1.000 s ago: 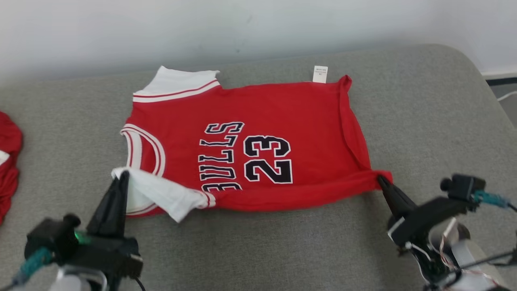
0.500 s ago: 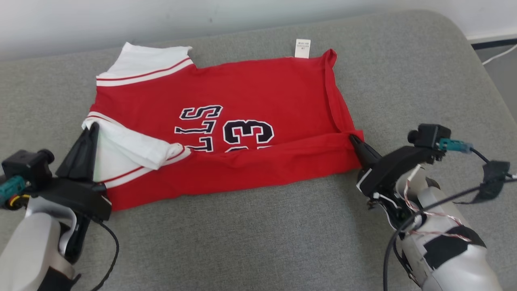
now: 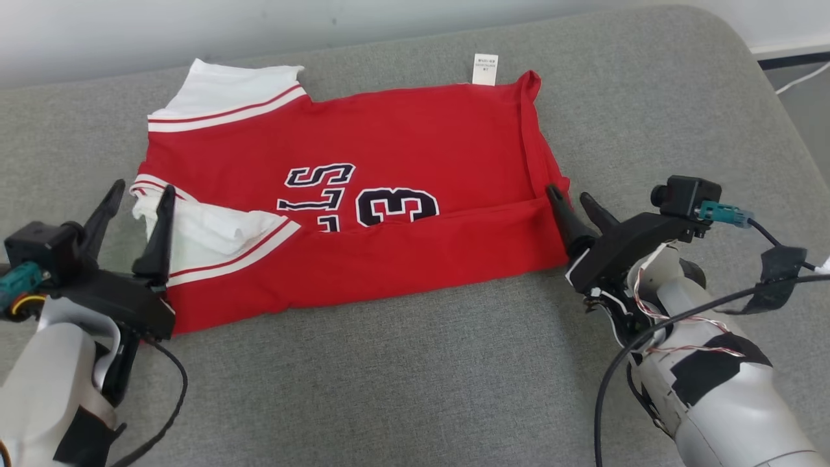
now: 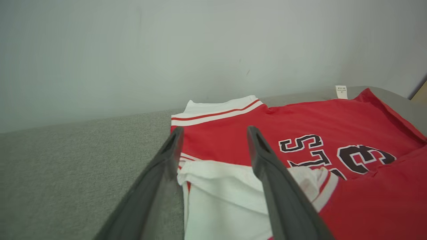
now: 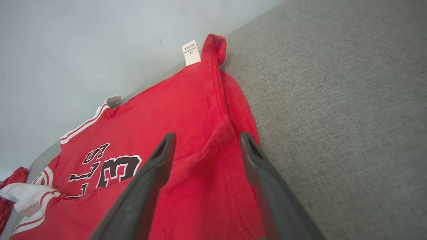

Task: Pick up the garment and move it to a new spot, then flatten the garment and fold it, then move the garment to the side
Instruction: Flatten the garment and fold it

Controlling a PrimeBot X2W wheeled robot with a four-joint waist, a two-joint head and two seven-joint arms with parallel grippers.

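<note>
Red shirt [image 3: 402, 136] lies spread out on the grey table [image 3: 415, 389]. Its near long side is folded up over the bottom of the black number, so the first fold looks done. A small white tag [image 3: 486, 69] sticks out at the far edge. The left gripper [image 3: 141, 198] sits at the end with the white flap [image 3: 214, 227]. Its two fingers are spread apart and hold nothing, and in the left wrist view the white cloth lies between them. The right gripper [image 3: 569, 196] is at the other end, by the corner of the folded-up part. Its fingers are spread apart too, with nothing held. The shirt looks soft, thin and light. It will likely flop and wrinkle when lifted, and it will not break. The folded part could slip open if only one layer is pinched. Good places to grab look like the two ends of the folded part, pinching both layers together, so the shirt hangs even between the two arms.
</note>
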